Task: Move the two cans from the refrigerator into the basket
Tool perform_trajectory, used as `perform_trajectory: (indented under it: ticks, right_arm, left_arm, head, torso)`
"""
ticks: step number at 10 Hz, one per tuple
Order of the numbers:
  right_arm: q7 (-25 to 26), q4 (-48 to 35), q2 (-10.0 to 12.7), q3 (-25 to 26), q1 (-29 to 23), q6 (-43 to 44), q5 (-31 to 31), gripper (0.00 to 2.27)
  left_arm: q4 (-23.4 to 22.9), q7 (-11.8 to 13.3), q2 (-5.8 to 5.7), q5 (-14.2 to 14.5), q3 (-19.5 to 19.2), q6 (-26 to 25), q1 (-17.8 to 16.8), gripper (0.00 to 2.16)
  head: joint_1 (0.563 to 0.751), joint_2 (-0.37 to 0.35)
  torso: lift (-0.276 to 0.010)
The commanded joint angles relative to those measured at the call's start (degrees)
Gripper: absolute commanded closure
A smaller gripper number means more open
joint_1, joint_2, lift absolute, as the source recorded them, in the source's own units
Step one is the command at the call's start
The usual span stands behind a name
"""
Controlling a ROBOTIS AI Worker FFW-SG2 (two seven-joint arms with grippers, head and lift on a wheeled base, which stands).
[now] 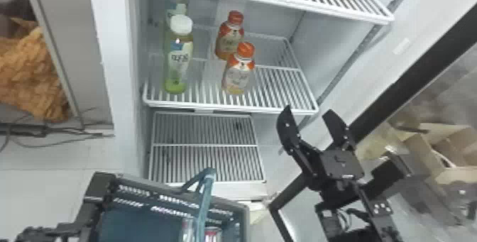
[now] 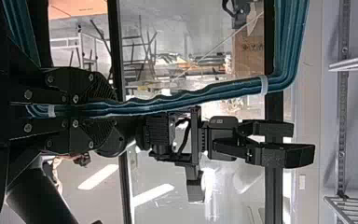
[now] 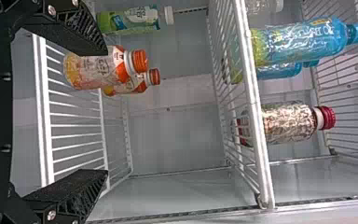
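Note:
In the head view my right gripper point(image 1: 308, 111) stands open before the refrigerator, right of the middle shelf point(image 1: 227, 108). In the right wrist view, nothing is between the fingertips of that gripper point(image 3: 105, 112). The teal basket point(image 1: 142, 220) is at the head view's bottom, its handle point(image 1: 204, 202) raised. My left gripper point(image 2: 77, 112) is shut on the handle point(image 2: 191, 99) in the left wrist view. Inside the basket lie a red-and-white can point(image 1: 212, 235) and, beside it, a pale cylindrical item point(image 1: 187, 230) that I cannot identify.
Two orange-capped bottles point(image 1: 238, 71) and white-capped green bottles point(image 1: 178, 60) stand on the middle shelf. Blue bottles point(image 3: 303, 42) and a red-capped bottle point(image 3: 291, 123) are one shelf higher. The open door's dark frame point(image 1: 418, 81) slants behind my right arm.

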State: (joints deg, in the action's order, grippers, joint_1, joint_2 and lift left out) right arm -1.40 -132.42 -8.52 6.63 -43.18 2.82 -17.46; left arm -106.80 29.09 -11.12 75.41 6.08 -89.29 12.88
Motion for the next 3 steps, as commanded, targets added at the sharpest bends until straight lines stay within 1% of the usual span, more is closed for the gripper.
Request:
perform_trajectory:
  ticks: [1,3]
  right_arm:
    - [0.0,0.0,0.0,0.0,-0.1,0.0,0.0,0.11]
    - [0.0,0.0,0.0,0.0,-0.1,0.0,-0.1,0.11]
  left_arm:
    - [0.0,0.0,-0.04,0.0,0.0,-0.7,0.1,1.21]
    - [0.0,0.0,-0.04,0.0,0.0,-0.7,0.3,1.21]
  head:
    - [0.695,-0.350]
    - [0.695,-0.350]
  torso:
    - [-0.266]
    - [-0.266]
